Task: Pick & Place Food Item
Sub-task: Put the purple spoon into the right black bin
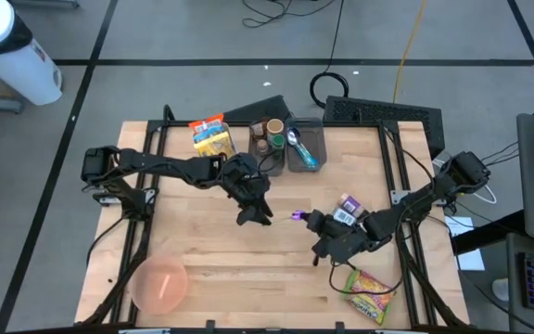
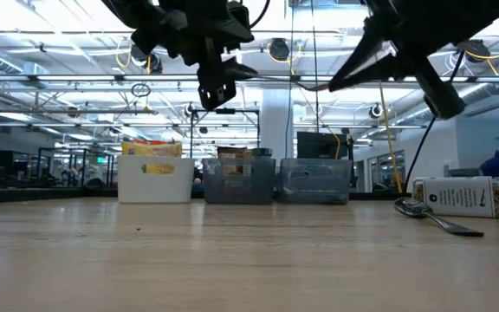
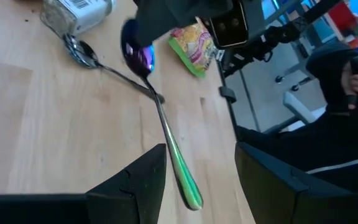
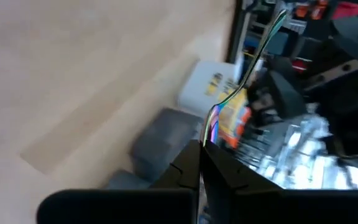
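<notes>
An iridescent spoon [image 3: 166,130] hangs in the air above the table's middle, and it also shows in the high view [image 1: 297,215]. My right gripper [image 1: 315,223] is shut on its bowl end. Its handle reaches out level toward my left gripper [image 1: 253,213]. My left gripper [image 3: 201,149] is open, with the handle's free end [image 3: 191,196] between its two fingers; I see no touch. Both grippers are well above the tabletop in the low view. My right gripper pinches the spoon at its bowl end [image 4: 211,129] between its two shut fingers. The handle [image 4: 260,50] sticks out beyond the fingertips, along the fingers. The spoon is lifted clear of the table, roughly level, and points toward the table's left.
A plain silver spoon [image 3: 82,51] and a tipped bottle [image 1: 346,211] lie on the table under my right arm. A green snack bag [image 1: 369,295] lies near the front right. A white bin [image 1: 213,139] and two grey bins [image 1: 290,141] stand at the far edge. A pink bowl [image 1: 160,283] is front left. A person [image 3: 347,74] is beyond the table.
</notes>
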`<state>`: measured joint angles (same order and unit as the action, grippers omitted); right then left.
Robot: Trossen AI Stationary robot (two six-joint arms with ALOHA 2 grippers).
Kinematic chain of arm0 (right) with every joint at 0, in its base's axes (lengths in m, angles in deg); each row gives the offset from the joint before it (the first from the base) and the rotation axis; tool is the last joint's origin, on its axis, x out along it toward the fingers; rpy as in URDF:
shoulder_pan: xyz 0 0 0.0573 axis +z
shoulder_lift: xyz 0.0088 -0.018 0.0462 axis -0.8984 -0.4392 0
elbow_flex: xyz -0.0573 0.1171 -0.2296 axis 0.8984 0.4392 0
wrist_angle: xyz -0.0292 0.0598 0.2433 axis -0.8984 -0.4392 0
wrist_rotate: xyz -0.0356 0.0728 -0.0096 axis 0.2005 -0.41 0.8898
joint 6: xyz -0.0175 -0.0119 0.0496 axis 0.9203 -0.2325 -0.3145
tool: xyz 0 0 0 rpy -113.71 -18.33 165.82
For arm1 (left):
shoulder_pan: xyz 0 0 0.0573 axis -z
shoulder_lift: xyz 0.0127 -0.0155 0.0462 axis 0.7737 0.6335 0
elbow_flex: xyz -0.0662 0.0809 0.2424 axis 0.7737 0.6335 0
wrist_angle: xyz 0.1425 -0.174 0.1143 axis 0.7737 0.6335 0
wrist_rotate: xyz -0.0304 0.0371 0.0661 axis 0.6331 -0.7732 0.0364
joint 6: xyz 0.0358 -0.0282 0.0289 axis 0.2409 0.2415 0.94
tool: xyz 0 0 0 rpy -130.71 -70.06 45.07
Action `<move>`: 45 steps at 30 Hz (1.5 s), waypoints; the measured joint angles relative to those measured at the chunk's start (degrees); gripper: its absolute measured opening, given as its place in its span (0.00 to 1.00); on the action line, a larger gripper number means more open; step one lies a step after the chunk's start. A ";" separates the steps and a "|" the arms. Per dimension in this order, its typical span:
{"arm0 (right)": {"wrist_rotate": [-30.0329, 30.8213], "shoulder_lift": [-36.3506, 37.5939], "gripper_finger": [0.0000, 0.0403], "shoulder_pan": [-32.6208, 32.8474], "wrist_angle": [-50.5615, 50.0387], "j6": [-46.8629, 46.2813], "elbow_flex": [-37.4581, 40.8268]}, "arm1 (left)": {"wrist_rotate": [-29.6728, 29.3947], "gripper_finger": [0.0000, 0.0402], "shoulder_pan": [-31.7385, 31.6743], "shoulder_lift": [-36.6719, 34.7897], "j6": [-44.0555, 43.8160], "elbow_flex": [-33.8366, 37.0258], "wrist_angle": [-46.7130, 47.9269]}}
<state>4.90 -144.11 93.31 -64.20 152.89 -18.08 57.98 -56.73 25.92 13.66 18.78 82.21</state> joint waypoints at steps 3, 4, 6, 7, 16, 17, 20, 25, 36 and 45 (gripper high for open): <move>1.86 0.00 0.00 0.00 3.09 5.87 0.00 | 0.43 0.50 0.00 0.00 -1.27 0.00 0.01; 2.41 0.00 0.00 -0.04 4.53 7.31 0.00 | 0.43 0.50 0.00 0.00 -1.33 0.00 0.01; 2.66 0.02 0.00 -0.08 7.02 9.58 0.00 | 0.43 0.50 0.00 0.00 -1.44 0.00 -0.03; 2.66 0.02 0.00 -0.09 7.74 10.70 0.00 | 0.43 0.50 0.00 0.00 -1.47 0.00 -0.02; 2.63 0.02 0.00 -0.31 9.13 14.22 0.00 | 0.40 0.40 0.00 0.00 -1.69 0.00 0.68; 2.61 0.02 0.00 -0.31 9.12 14.22 0.00 | 0.40 0.37 0.00 0.00 -1.68 0.00 0.46; 2.61 0.02 0.00 -0.31 9.11 14.09 0.00 | 0.38 0.27 0.00 0.00 -0.60 0.00 0.11; 2.59 0.02 0.00 -0.28 9.07 14.05 0.00 | 0.35 0.11 0.00 0.00 2.56 0.00 -0.60; 2.13 0.00 0.00 -0.26 8.88 14.06 0.04 | -0.47 0.01 0.33 0.02 7.85 0.04 -0.54; 2.32 0.00 0.00 -0.26 9.07 14.09 0.04 | -0.49 0.07 0.33 0.02 2.58 0.04 -0.47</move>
<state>7.22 -144.11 93.05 -55.13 166.98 -18.03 57.49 -56.40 25.94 16.24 18.82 81.74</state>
